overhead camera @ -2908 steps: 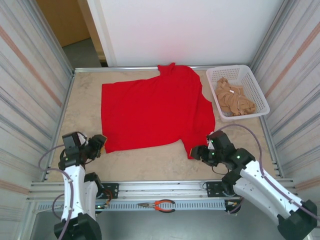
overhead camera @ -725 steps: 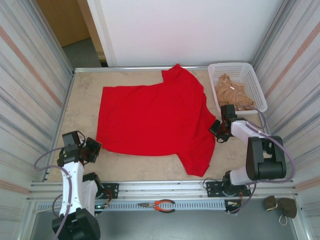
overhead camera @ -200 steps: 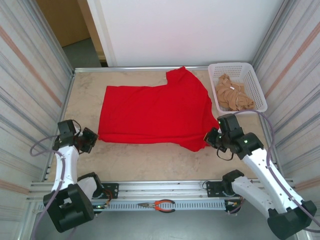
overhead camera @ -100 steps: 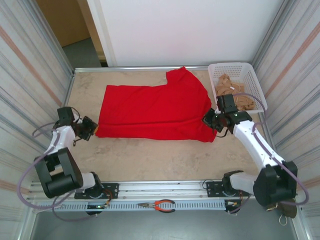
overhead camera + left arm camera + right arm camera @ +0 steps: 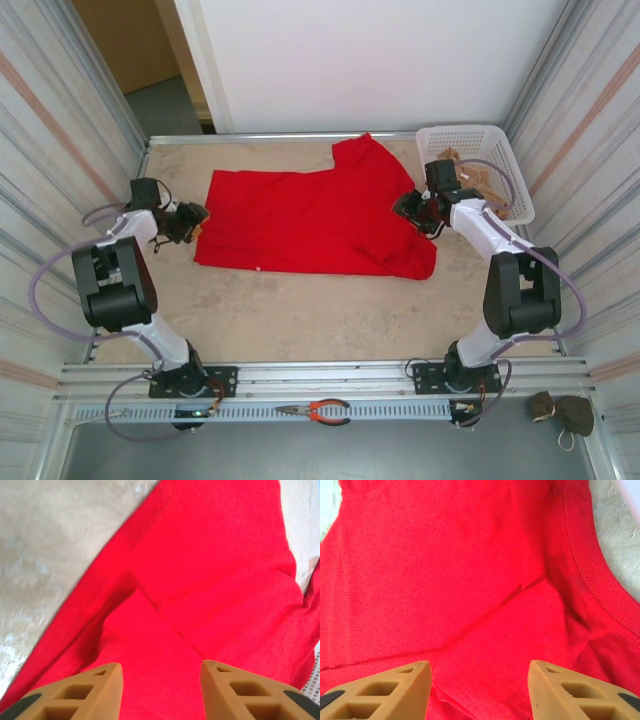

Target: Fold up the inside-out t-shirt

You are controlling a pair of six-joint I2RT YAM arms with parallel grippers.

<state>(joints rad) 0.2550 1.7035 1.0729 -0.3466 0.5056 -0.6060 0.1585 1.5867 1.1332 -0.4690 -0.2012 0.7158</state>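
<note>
I'm seeing the red t-shirt (image 5: 310,220) lying doubled over mid-table. Left gripper (image 5: 190,220) is at its 9 o'clock edge and right gripper (image 5: 410,207) at 3 o'clock, both with jaws spread over the cloth.

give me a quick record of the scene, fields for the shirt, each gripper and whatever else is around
shirt: red t-shirt flat on the table, one layer folded over
left gripper: open, over the shirt's left edge
right gripper: open, over the shirt's right edge
basket: white, far right corner, tan garment inside
pliers: on the front rail
</note>
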